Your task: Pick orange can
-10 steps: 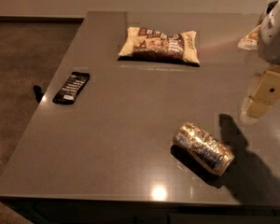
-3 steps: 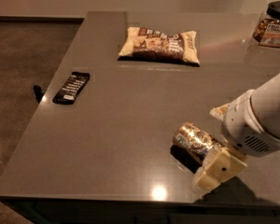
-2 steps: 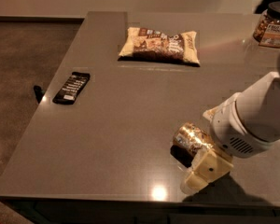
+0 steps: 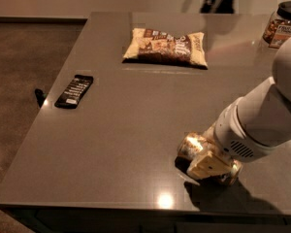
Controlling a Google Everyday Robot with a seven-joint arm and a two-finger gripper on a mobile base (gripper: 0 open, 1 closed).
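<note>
The orange can point(image 4: 192, 145) lies on its side near the desk's point(image 4: 136, 115) front edge. The pincer point(image 4: 208, 165) sits down over the can; I cannot tell whether it grips. A wide stretch of desk separates the can from a black packet point(image 4: 74, 91) far left and a snack bag point(image 4: 167, 47) behind.

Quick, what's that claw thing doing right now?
Gripper: down over the orange can lying on the table; whether it grips it cannot be told.

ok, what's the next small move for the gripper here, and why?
Probably finish closing, then lift: the gripper is right over the orange can, which lies on its side near the front edge of the table, partly covered by it.
</note>
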